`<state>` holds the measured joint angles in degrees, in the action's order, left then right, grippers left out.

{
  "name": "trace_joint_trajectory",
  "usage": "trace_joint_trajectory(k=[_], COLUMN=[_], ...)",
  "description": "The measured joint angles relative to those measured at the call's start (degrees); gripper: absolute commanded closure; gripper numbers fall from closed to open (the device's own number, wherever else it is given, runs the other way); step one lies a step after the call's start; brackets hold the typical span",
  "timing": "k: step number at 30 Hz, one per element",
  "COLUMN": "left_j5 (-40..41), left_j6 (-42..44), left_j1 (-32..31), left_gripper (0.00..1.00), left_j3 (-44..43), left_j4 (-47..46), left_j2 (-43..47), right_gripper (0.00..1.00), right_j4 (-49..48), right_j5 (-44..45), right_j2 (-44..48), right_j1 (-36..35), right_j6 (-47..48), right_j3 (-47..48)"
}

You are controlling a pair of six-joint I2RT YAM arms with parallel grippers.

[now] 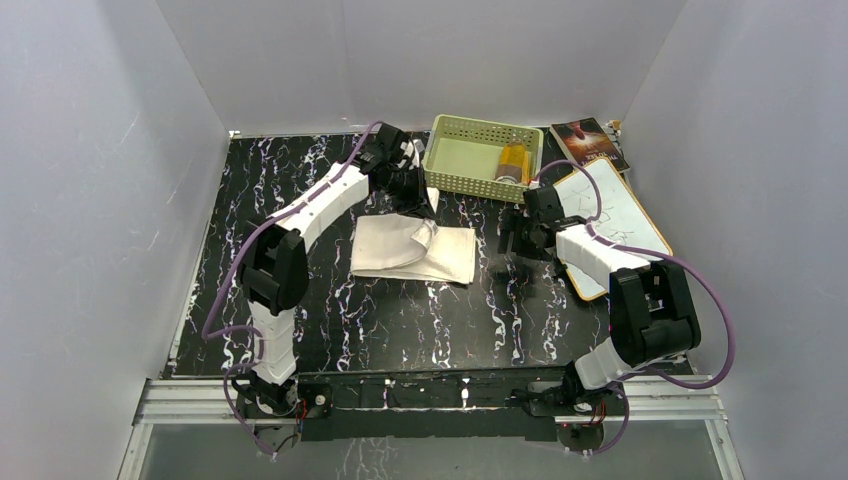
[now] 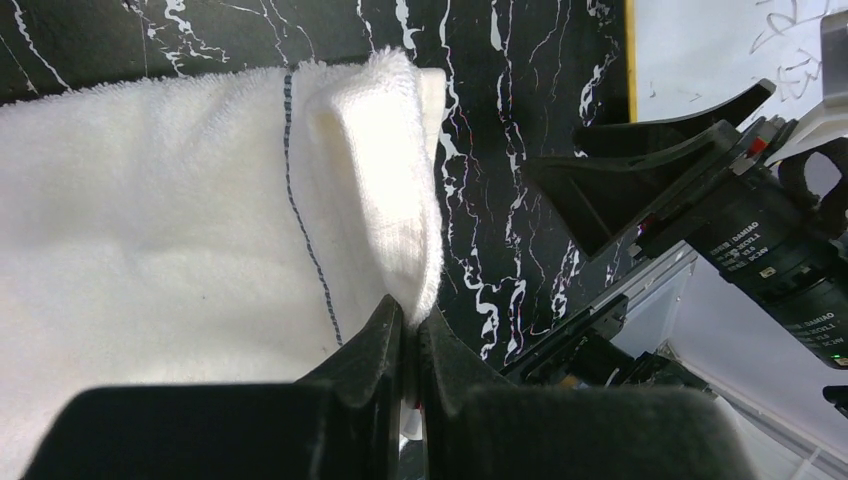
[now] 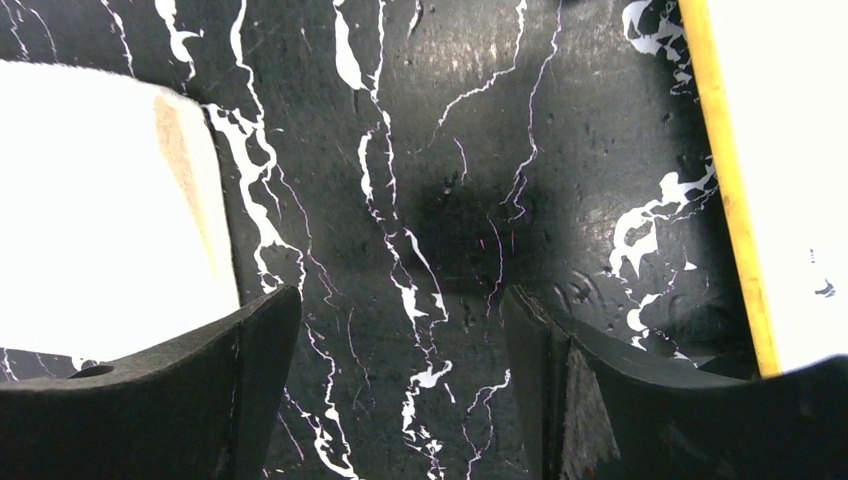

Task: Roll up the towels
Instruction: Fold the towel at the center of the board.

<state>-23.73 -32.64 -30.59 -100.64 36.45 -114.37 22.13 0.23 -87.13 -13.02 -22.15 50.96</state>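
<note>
Walls (image 1: 80,150) of pale grey close in three sides of the black counter (image 1: 400,320) with its white veining. Near the counter's middle lies the long cream towel (image 1: 400,250), its left end lifted and folded over toward the right, on top of the rest. To the right lies a white board (image 1: 630,225) with an orange rim, at an angle. At the far edge stands a pale green slotted basket (image 1: 465,186), and a dark book (image 1: 590,140) lies just right of it, beyond the board. Inside the basket, at its right end, lies the small mustard-yellow and brown towel (image 1: 513,163).

The left tool (image 2: 408,325) is pinched narrow on the raised edge of the cream towel, cloth caught between its tips. The right tool (image 3: 400,320) stands wide with nothing in it, over bare counter between the cream towel and the board's orange rim.
</note>
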Motion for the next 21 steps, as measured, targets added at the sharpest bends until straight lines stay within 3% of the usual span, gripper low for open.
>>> trace_joint_trajectory(k=[13, 21], left_j5=[1.6, 1.4], left_j6=[-2.4, -3.7], left_j1=[-1.6, -4.1], left_gripper=[1.0, 1.0], left_j3=[3.6, -1.1], left_j4=[-3.6, -5.8], left_j2=[0.5, -1.3], right_gripper=[0.27, 0.26], right_j4=[0.1, 0.1], right_j5=[0.0, 0.0], right_j2=[0.1, 0.1], right_j1=[0.0, 0.0], right_j6=[0.5, 0.8], right_j3=[-0.3, -1.0])
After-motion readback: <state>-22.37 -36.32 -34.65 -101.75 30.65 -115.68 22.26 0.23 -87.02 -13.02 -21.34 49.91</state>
